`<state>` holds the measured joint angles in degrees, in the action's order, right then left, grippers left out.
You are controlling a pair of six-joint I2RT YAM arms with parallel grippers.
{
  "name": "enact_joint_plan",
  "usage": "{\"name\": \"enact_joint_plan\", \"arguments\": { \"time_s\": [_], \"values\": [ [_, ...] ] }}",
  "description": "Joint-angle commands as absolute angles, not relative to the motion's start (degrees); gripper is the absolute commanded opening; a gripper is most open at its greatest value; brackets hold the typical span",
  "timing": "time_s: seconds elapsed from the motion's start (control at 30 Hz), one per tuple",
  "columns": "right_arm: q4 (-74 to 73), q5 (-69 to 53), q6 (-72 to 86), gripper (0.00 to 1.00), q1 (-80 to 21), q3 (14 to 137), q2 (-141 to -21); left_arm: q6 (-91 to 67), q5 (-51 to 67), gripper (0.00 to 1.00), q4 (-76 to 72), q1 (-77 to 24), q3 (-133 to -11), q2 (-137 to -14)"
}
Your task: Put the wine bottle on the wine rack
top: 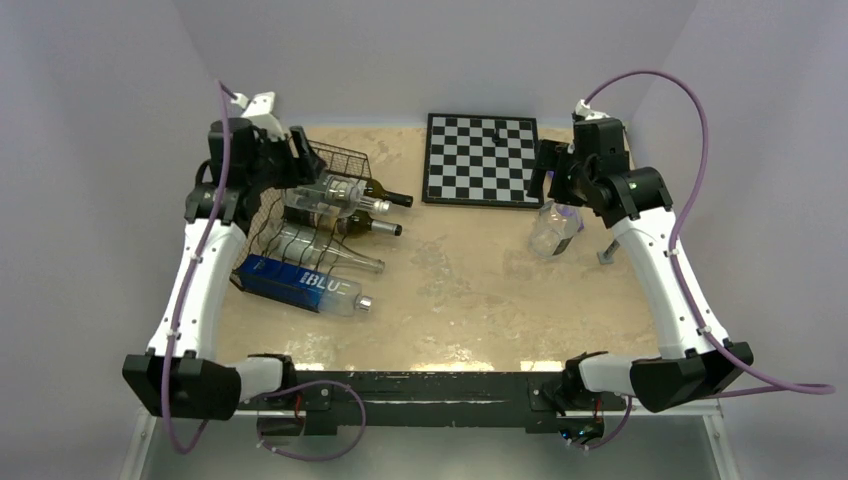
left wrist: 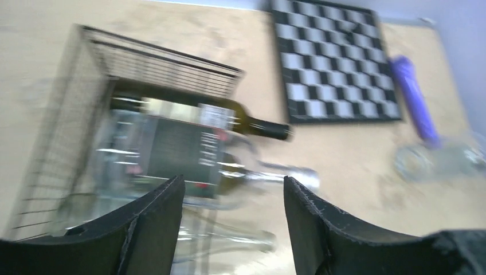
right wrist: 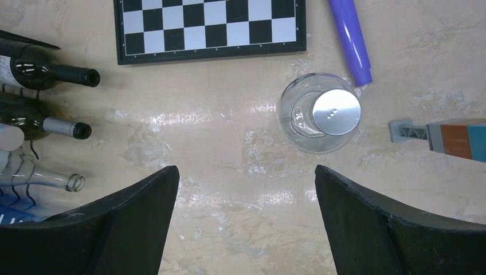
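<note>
The black wire wine rack stands at the left of the table, also in the left wrist view. Two dark green wine bottles and a clear bottle lie across it, necks pointing right. A blue-labelled clear bottle lies in the front slot of the rack. My left gripper is open and empty above the rack's bottles; the labelled dark bottle shows beyond its fingers. My right gripper is open and empty above bare table at the right.
A chessboard lies at the back centre. A clear bottle with a silver cap stands just past my right gripper, with a purple marker and a coloured block tool beside it.
</note>
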<state>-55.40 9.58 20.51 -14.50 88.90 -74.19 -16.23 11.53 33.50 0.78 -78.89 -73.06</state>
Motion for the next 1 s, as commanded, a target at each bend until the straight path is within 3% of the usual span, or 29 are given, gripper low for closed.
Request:
{"name": "enact_joint_plan", "arguments": {
  "time_s": [0.0, 0.1, 0.23, 0.47, 0.7, 0.97],
  "values": [
    [-55.7, 10.0, 20.6, 0.91, -14.2, 88.0, -73.0, -22.3, 20.7, 0.65, 23.2, -7.3, -71.2, -68.1],
    [-55.8, 9.4, 20.7, 0.91, -14.2, 87.4, -73.0, -20.9, 17.6, 0.61, 18.6, -15.8, -68.0, -68.3],
    [-56.0, 9.1, 21.0, 0.89, -14.2, 86.4, -72.5, -14.1, 4.0, 0.56, 21.5, -28.3, -69.8, -73.0],
    [-55.9, 8.9, 21.4, 0.89, -13.9, 84.1, -71.3, -12.2, -12.9, 0.46, 28.4, -40.0, -77.1, -84.1],
    [-55.6, 8.3, 21.9, 0.88, -13.8, 83.3, -70.8, -17.0, -28.6, 0.37, 33.3, -43.1, -80.0, -92.4],
    [-56.4, 7.4, 21.7, 0.87, -13.7, 83.8, -70.9, -16.1, -28.9, 0.37, 32.5, -41.1, -80.8, -95.0]
  ]
}}
